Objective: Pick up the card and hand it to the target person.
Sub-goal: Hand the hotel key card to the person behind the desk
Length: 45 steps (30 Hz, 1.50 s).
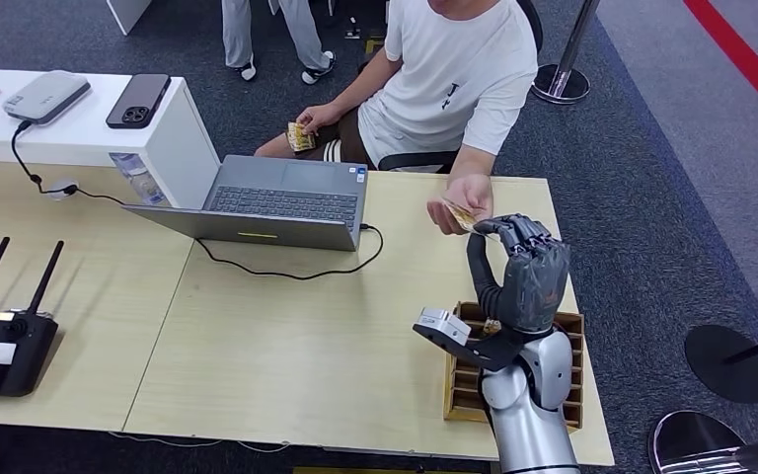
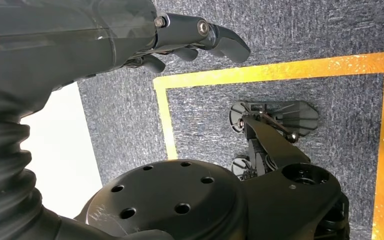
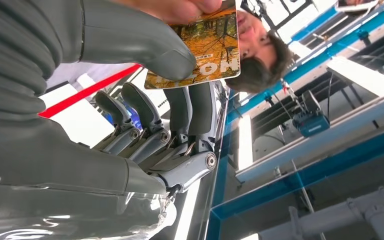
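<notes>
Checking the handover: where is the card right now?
In the head view the card is on the right, above the table's far edge, between the right hand and the seated person's hand, which both touch it.

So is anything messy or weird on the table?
Nothing stands out. The laptop sits flat and open, its cable loose across the table. The right hand holds the card up to the person's hand.

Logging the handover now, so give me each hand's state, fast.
Left hand: fingers curled in, holding nothing.
Right hand: raised, pinching the orange autumn-print card, which the seated person's hand also grips.
</notes>
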Motion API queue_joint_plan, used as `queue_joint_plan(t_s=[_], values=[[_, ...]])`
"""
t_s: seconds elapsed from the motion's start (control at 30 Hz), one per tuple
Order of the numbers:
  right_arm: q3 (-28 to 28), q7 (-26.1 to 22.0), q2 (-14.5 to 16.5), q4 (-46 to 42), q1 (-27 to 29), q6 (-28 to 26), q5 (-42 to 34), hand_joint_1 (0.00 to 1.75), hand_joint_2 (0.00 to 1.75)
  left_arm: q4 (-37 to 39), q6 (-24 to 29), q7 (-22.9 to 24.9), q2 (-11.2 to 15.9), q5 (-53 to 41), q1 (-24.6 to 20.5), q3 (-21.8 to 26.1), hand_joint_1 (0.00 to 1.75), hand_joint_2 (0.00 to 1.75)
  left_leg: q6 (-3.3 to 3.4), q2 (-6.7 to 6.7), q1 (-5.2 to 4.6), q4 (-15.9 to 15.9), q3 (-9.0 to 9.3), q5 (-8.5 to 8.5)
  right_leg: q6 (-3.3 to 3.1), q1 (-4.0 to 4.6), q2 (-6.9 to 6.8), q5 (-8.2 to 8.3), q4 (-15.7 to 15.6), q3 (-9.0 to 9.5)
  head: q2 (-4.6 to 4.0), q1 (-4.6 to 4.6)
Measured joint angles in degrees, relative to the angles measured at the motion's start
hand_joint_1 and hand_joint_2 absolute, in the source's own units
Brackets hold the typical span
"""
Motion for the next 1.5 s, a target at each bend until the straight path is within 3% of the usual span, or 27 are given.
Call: queue_joint_plan(t_s=[0.23, 0.37, 0.43, 0.57, 0.87, 1.1, 1.33, 1.5], values=[[1.02, 0.2, -0.58, 1.63, -0.17, 0.0, -0.11, 1.52, 1.75, 0.0, -0.33, -0.5, 0.0, 0.27, 0.03, -0.02, 0.0, 1.75, 0.0, 0.0, 0.0, 0.0, 0.0, 0.0, 0.0, 0.0, 0.0, 0.0, 0.0, 0.0, 0.0, 0.0], [1.33, 0.26, -0.82, 2.29, -0.43, -0.03, -0.26, 0.43, 1.75, 0.0, -0.52, -0.75, 0.01, 0.29, 0.05, -0.06, 0.0, 1.75, 0.0, 0.0, 0.0, 0.0, 0.0, 0.0, 0.0, 0.0, 0.0, 0.0, 0.0, 0.0, 0.0, 0.0], [1.33, 0.26, -0.99, 2.62, -0.56, -0.05, -0.42, 0.41, 1.75, 0.0, -0.66, -0.72, 0.03, 0.25, 0.05, -0.09, 0.0, 1.75, 0.0, 0.0, 0.0, 0.0, 0.0, 0.0, 0.0, 0.0, 0.0, 0.0, 0.0, 0.0, 0.0, 0.0], [1.31, 0.23, -1.11, 3.17, -0.65, -0.07, -0.6, 0.34, 1.75, 0.0, -0.72, -1.48, 0.06, 0.34, 0.06, -0.11, 0.0, 0.0, 0.0, 0.0, 0.0, 0.0, 0.0, 0.0, 0.0, 0.0, 0.0, 0.0, 0.0, 0.0, 0.0, 0.0], [1.27, -0.31, -1.14, 3.75, -0.74, -0.09, -0.76, 0.29, 1.75, 0.0, -0.26, -0.96, 0.07, 0.63, 0.06, -0.11, 0.0, 0.0, 0.0, 0.0, 0.0, 0.0, 0.0, 0.0, 0.0, 0.0, 0.0, 0.0, 0.0, 0.0, 0.0, 0.0], [1.25, -0.9, -1.17, 4.16, -0.96, -0.09, -1.38, 0.0, 1.75, 0.0, -0.15, -1.04, 0.07, 0.91, 0.06, -0.11, 0.0, 0.0, 0.0, 0.0, 0.0, 0.0, 0.0, 0.0, 0.0, 0.0, 0.0, 0.0, 0.0, 0.0, 0.0, 0.0], [0.93, -4.32, -0.94, 2.56, -0.83, -0.1, -7.98, 0.0, 1.75, 0.0, 0.02, -1.13, 0.07, 1.86, 0.07, -0.11, 0.0, 0.0, 0.0, 0.0, 0.0, 0.01, 0.01, 0.0, 0.0, 0.0, 0.0, 0.0, 0.0, -0.01, 0.0, -0.01], [0.4, -4.27, -1.11, -4.09, 0.84, -0.13, -15.11, 0.0, 1.75, 0.0, 0.43, -1.11, 0.09, 2.76, 0.17, -0.09, 0.0, 0.0, 0.0, 0.0, 0.0, 0.01, 0.01, 0.0, 0.0, 0.0, 0.0, 0.0, -0.01, -0.02, 0.0, 0.0]])
